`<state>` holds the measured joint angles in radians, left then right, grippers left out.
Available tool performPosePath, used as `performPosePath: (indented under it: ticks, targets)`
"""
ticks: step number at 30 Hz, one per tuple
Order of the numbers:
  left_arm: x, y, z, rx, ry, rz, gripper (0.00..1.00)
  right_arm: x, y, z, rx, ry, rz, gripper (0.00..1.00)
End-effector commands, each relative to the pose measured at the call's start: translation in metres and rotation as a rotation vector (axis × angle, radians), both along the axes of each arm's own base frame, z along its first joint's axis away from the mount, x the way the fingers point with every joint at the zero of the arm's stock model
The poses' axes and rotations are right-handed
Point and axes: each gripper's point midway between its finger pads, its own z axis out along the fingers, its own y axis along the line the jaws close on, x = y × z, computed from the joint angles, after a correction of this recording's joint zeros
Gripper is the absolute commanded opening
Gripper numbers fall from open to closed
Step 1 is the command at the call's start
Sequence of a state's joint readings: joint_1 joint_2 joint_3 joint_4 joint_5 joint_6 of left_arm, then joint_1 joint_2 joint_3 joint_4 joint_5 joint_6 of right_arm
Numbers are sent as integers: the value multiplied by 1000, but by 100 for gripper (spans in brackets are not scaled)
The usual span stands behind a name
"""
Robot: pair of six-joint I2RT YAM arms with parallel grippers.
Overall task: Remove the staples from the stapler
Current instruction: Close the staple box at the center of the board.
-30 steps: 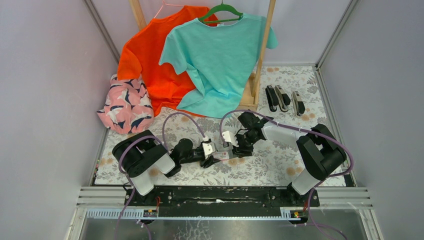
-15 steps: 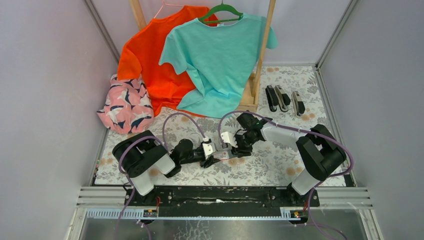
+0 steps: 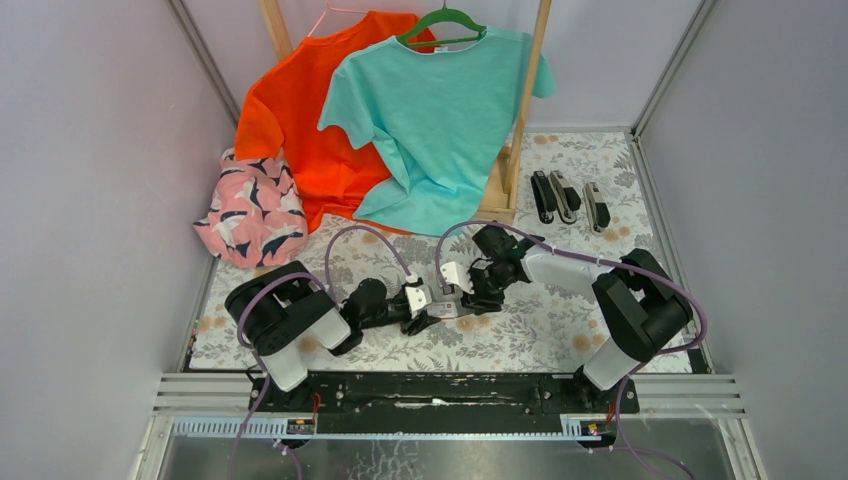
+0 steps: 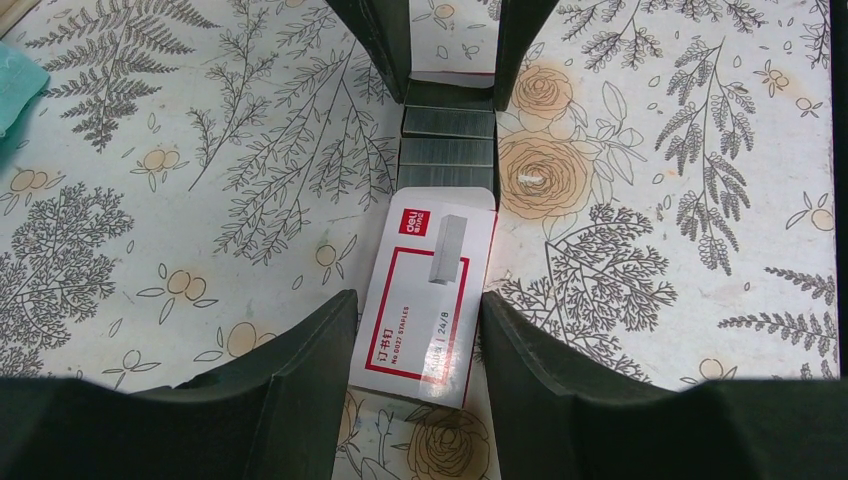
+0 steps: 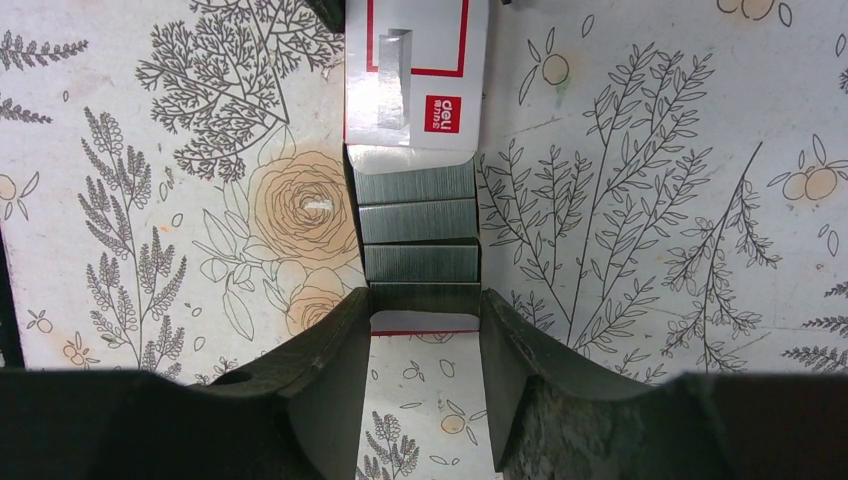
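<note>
A white-and-red staple box [image 4: 430, 290] lies on the floral cloth between my two grippers, which face each other. Its inner tray is pulled out toward the right arm, and several grey blocks of staples [image 4: 447, 150] [image 5: 418, 225] lie bare in it. My left gripper [image 4: 415, 310] [image 3: 432, 312] is shut on the box sleeve, a finger against each long side. My right gripper [image 5: 420, 300] [image 3: 472, 295] is shut on the tray's far end. Three black staplers [image 3: 565, 197] lie at the back right, far from both grippers.
A wooden rack [image 3: 525, 110] at the back holds a teal shirt [image 3: 435, 120] and an orange shirt [image 3: 300, 120] on hangers. A pink patterned cloth bundle [image 3: 250, 210] sits at the back left. Grey walls close in both sides.
The right gripper's jaws have narrowed a little on the tray end. Both arms and the box have barely moved.
</note>
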<state>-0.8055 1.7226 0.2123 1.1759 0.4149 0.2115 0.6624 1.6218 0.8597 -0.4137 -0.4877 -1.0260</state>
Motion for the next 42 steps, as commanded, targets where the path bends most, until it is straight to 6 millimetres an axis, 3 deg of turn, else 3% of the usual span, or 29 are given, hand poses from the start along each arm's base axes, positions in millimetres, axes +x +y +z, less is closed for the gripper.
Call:
performPosePath:
  ticks: [1,34,38,42]
  targets:
    - [-4,10,-19,66,33,26,54,3,-2,-2,-28,-14,-50,40]
    - [-3,10,-20,71,39,30,55,-5,-2,3,-22,34,-61,36]
    - [-3,10,-20,71,39,34,56,-6,-1,1,-25,45,-60,40]
    - [1,10,-12,44,40,65,62,-5,3,8,-3,47,-72,59]
